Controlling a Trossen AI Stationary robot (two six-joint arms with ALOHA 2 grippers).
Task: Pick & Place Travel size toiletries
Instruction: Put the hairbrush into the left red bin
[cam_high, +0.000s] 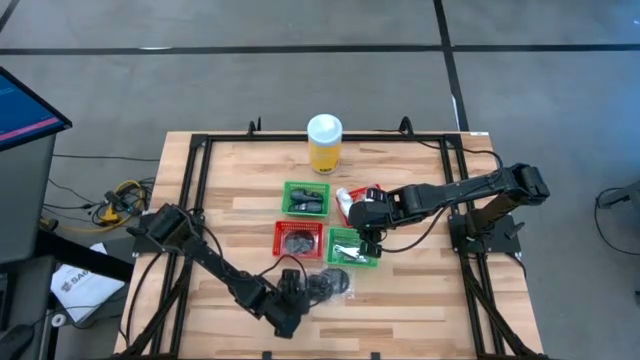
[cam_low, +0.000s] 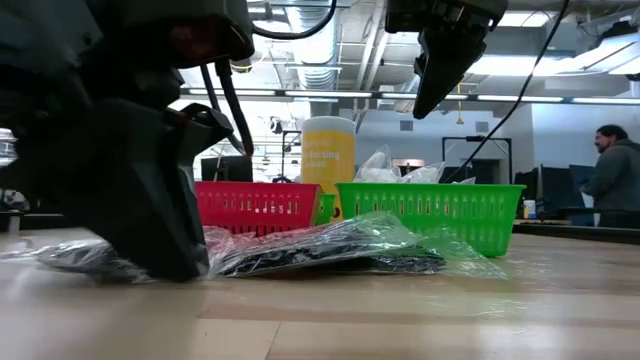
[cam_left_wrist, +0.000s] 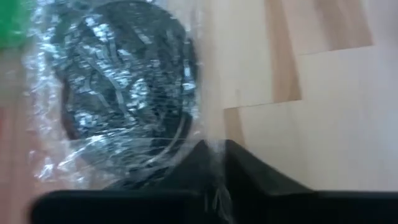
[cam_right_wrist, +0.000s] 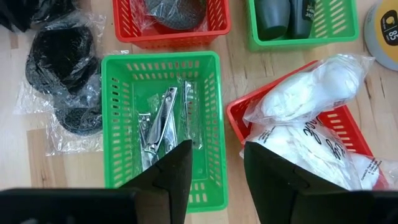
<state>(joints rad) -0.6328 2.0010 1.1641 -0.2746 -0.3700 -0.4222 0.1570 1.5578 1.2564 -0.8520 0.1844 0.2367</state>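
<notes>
Pinching the crinkly edge of the black disc packet on the table by the front edge, the left gripper looks mid-pick, needing a lift toward the red basket just behind; the right gripper, fingers spread and empty, hovers over the green basket of silvery nail clippers, beside white packets.

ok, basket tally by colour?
Green baskets: 2, one by the yellow bottle, one under the right gripper
Red baskets: 2, the middle one and the one with white packets
Total: 4
</notes>
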